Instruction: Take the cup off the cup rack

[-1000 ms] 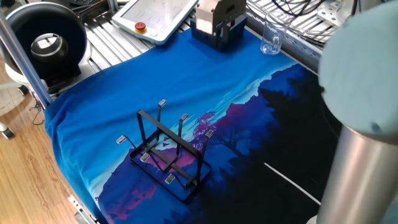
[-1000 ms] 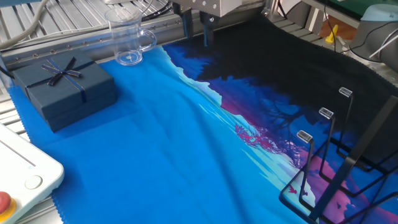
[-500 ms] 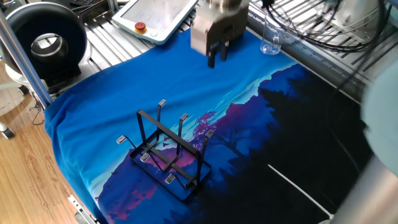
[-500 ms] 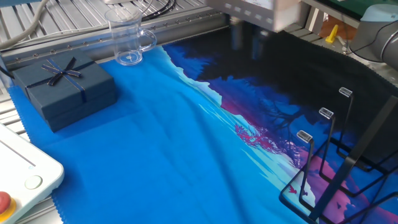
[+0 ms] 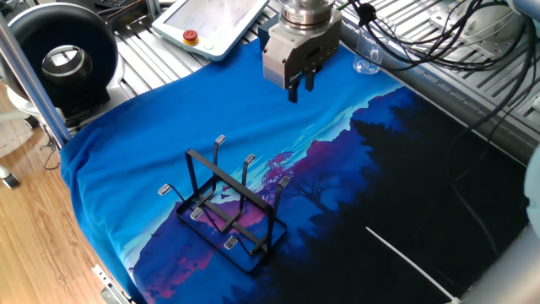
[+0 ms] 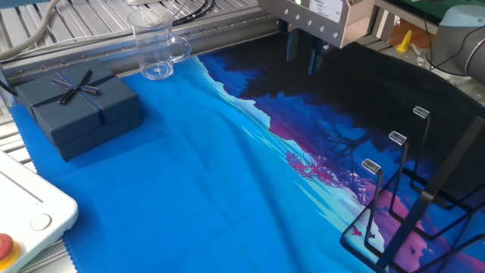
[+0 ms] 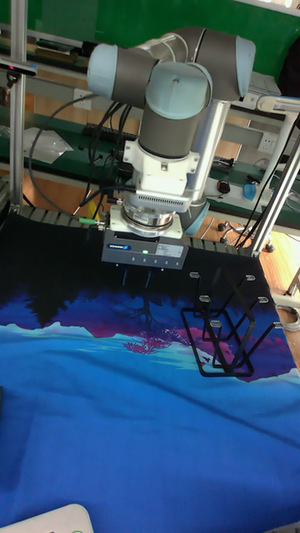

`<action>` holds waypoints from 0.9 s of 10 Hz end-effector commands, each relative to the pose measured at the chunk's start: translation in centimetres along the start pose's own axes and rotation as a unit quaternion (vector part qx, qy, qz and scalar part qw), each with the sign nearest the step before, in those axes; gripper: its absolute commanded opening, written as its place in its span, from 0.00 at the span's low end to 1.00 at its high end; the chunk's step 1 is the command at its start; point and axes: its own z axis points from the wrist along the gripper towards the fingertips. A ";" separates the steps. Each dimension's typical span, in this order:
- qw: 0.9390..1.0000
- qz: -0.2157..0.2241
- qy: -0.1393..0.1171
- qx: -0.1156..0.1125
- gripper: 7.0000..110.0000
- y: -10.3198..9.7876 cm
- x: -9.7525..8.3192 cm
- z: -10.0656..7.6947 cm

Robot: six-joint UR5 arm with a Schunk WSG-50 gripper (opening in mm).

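The cup rack [image 5: 226, 209] stands in the lower middle of one fixed view, on the blue cloth [image 5: 169, 127], with nothing on its prongs. Higher, in the upper middle, the gripper [image 5: 300, 83] hangs above the cloth, its fingers a narrow gap apart, holding nothing. The cup [image 5: 367, 52] stands upright behind it, at the top edge.

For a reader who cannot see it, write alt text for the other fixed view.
A transparent glass mug stands upright on the edge of a blue landscape-print cloth, near a dark blue ribboned gift box. The robot gripper hangs above the cloth, holding nothing. An empty black wire cup rack stands at right.
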 end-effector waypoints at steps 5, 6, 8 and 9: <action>0.999 0.015 -0.028 -0.012 0.15 0.7 -0.2 -0.9; 0.999 0.014 -0.029 -0.015 0.15 0.9 -0.4 -0.9; 0.999 0.012 -0.030 -0.017 0.15 0.9 -0.4 -0.9; 0.999 0.011 -0.028 -0.018 0.15 1.0 -0.3 -0.9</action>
